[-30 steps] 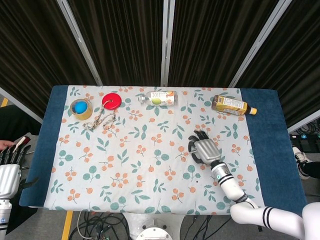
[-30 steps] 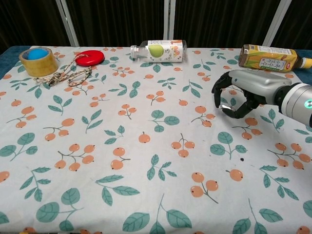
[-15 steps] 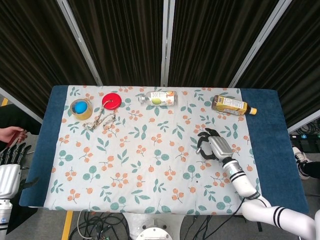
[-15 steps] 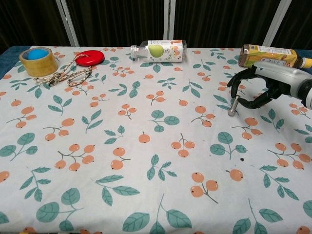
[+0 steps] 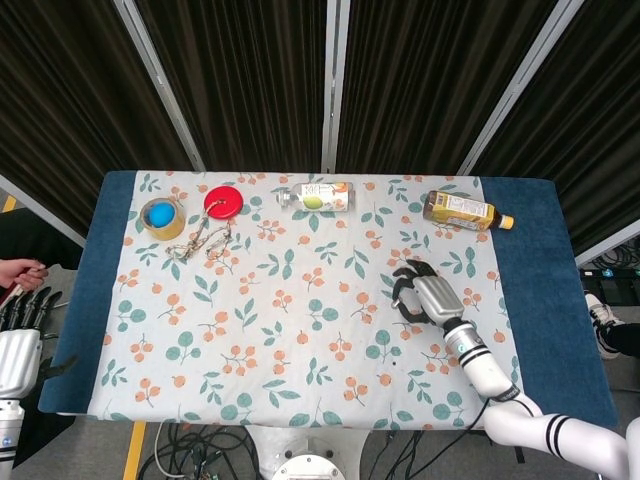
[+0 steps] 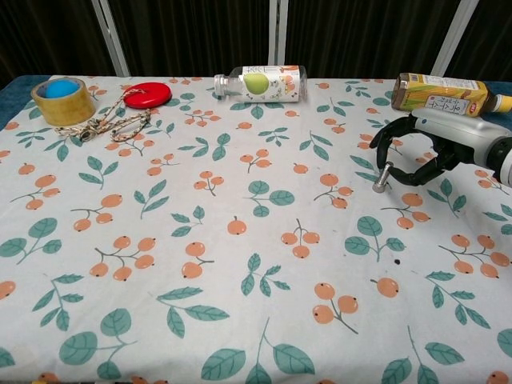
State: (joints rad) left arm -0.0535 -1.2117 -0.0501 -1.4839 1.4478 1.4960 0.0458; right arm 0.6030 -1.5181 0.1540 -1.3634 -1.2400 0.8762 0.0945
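My right hand [image 5: 425, 293] [image 6: 416, 152] hovers low over the floral cloth at the right side. Its fingers are curved and spread like a claw, and a small metal bolt is between their tips. The nearest other object is a brown tea bottle [image 5: 465, 211] [image 6: 444, 94] with a yellow label, lying on its side farther back than the hand. My left hand [image 5: 18, 335] hangs off the table's left edge with its fingers straight and apart, holding nothing; the chest view does not show it.
A clear bottle [image 5: 315, 196] [image 6: 260, 83] lies at the back centre. At the back left are a tape roll [image 5: 162, 217] [image 6: 62, 99] with something blue inside, a red disc [image 5: 224, 201] [image 6: 147, 94] and a tangled cord [image 5: 200, 240] [image 6: 108, 124]. A person's hand [image 5: 15, 270] shows at the far left.
My right hand has moved right and further back towards the tea bottle, and its curled fingers are still closed around the bolt. The left hand has barely shifted.
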